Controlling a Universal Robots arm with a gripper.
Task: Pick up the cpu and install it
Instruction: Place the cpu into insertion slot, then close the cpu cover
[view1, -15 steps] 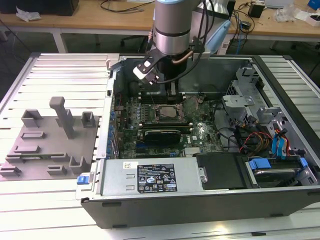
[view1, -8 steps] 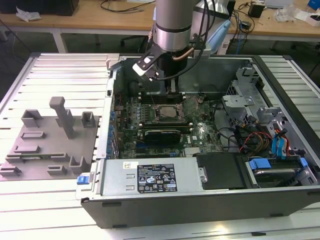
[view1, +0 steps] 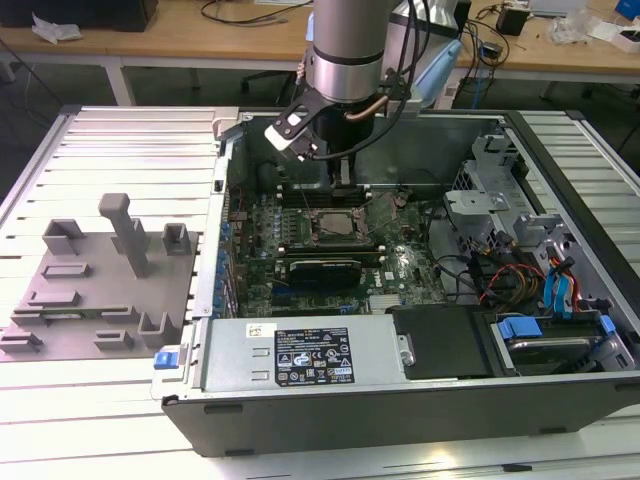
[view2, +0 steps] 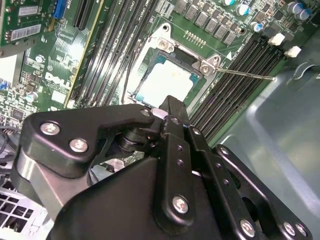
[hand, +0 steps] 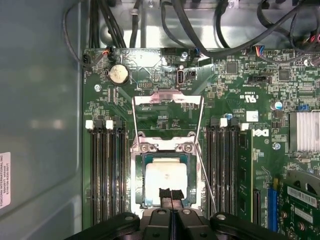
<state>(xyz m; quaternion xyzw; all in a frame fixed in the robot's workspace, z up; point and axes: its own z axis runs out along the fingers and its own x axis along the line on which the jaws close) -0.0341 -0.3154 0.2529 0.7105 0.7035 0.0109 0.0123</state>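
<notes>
The cpu (hand: 165, 180) lies flat in the socket (hand: 165, 146) and looks thin, light and fragile, so edges only imo; the gripper (hand: 170, 193) hangs over it with fingers (hand: 164, 193) together.

Cpu (hand: 165, 181): you have one.
Claw (hand: 171, 194): you have one.
Socket (hand: 165, 146): you see one.
Computer case (view1: 400, 410): one.
Grey fixture plate (view1: 100, 300): one.
Coin battery (hand: 119, 74): one.
Robot arm (view1: 345, 50): one.
Heatsink (hand: 304, 131): one.

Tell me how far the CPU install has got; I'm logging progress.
Done: the cpu lies flat in the socket. In hand: the tool sits shut at its edge. Left: the socket's metal frame stands open, not clamped down.
</notes>
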